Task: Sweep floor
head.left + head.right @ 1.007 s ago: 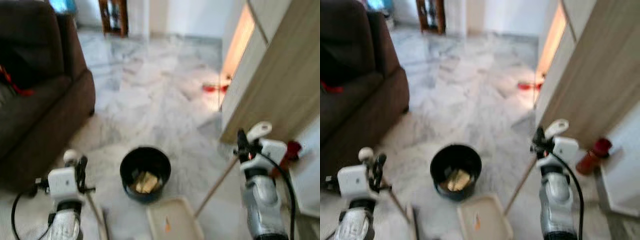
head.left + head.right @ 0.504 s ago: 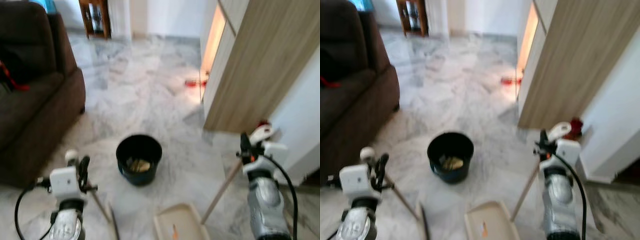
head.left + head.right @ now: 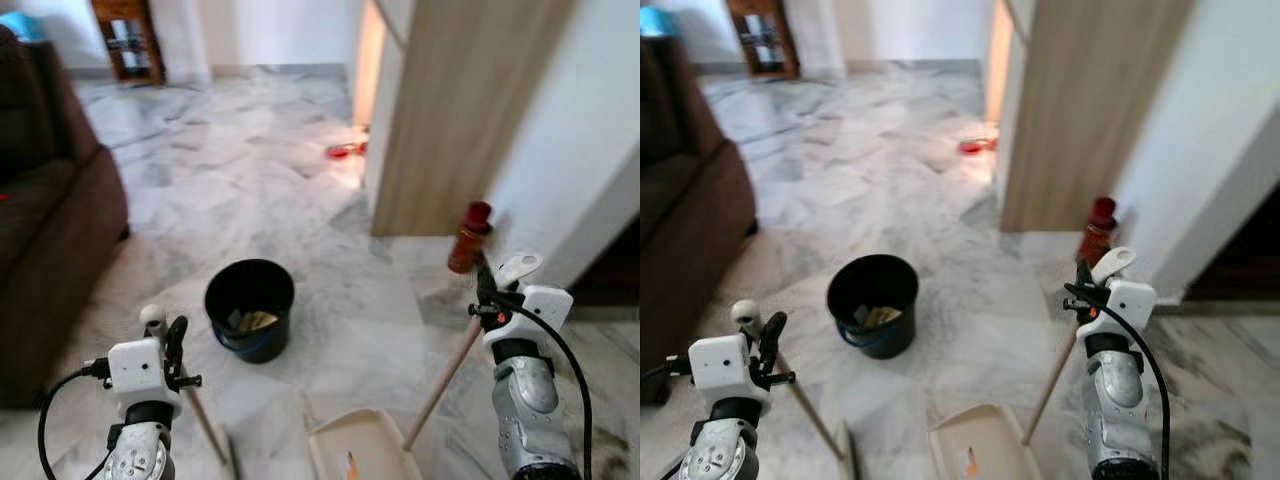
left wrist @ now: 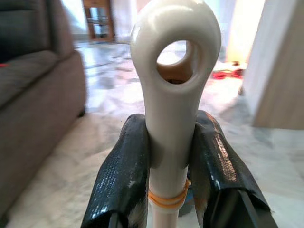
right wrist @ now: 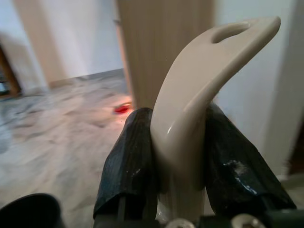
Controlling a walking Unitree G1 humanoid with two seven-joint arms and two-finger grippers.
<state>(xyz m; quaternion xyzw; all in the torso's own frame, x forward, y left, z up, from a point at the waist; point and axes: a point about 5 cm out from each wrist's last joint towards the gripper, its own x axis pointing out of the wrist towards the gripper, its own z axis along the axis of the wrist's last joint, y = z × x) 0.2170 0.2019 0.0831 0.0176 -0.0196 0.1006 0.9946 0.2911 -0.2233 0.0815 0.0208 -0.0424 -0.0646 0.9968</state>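
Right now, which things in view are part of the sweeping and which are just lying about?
For the job:
broom handle in the left claw
dustpan, its handle in the right claw
black bucket holding scraps

Lying about:
brown sofa
red-capped bottle by the wall
red thing near the doorway

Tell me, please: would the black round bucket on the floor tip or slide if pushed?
The black round bucket looks wide and low, so it would probably slide on the smooth marble floor, not tip. It holds only a few scraps, so it is likely light.
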